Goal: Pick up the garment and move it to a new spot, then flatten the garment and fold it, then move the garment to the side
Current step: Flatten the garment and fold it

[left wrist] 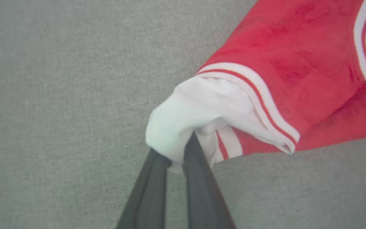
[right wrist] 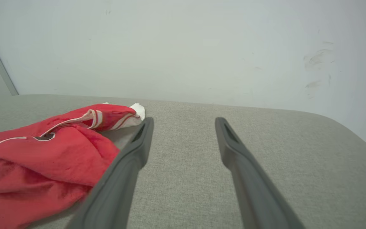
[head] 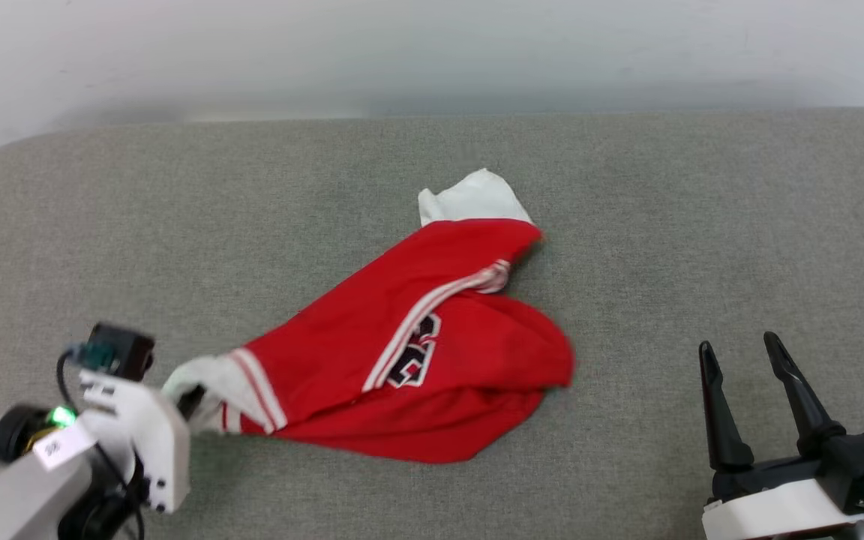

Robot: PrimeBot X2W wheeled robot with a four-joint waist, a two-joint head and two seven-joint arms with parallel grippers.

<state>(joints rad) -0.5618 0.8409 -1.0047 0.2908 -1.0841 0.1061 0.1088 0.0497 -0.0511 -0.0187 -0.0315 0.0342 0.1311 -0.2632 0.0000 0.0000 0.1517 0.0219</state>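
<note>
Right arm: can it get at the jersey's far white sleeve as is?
Probably yes. The right gripper is open and empty, and only bare grey cushion lies between it and that white sleeve.

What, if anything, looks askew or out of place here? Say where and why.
The red jersey lies crumpled on the grey surface, folded over itself with its lettering half hidden; the left claw pinches one white sleeve.
</note>
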